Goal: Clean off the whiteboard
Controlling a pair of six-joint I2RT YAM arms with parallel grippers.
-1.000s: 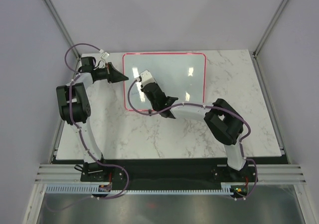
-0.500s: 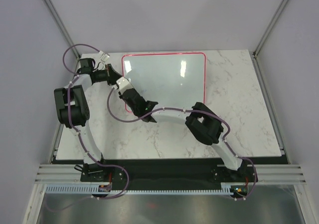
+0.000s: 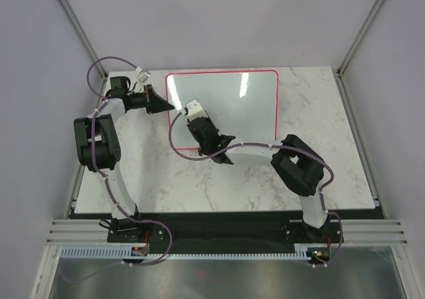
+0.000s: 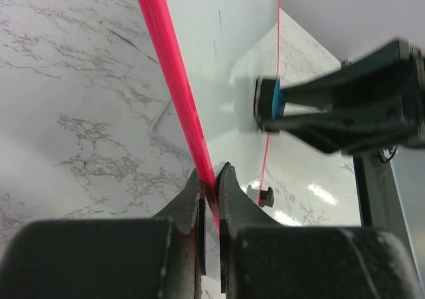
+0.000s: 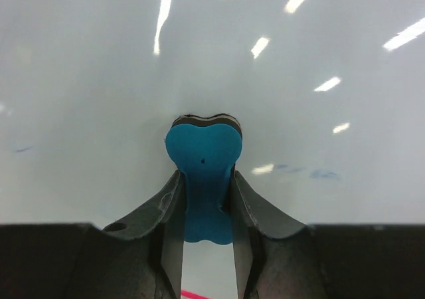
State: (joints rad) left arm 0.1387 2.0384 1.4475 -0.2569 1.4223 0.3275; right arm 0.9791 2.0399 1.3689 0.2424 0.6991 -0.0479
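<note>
The whiteboard [image 3: 246,103], glossy white with a thin red frame, stands tilted on the marble table at the back. My left gripper [image 3: 166,105] is shut on its left red edge [image 4: 176,86]. My right gripper [image 3: 192,109] is shut on a small blue eraser [image 5: 202,169] and presses its dark pad against the board's left part. The eraser also shows in the left wrist view [image 4: 269,103]. Faint blue marks [image 5: 312,173] sit on the board right of the eraser, and one more faint blue mark [image 5: 21,149] at far left. A black foot [image 4: 265,196] shows under the board.
The marble table [image 3: 219,179] spreads in front of and to the right of the board. Grey walls and metal posts close the back and sides. The right arm's cable [image 3: 176,139] loops over the board's lower left corner.
The right gripper with the eraser swept left to the board's left edge and has come back right onto the board. The board shifted slightly. The left gripper kept its hold.
</note>
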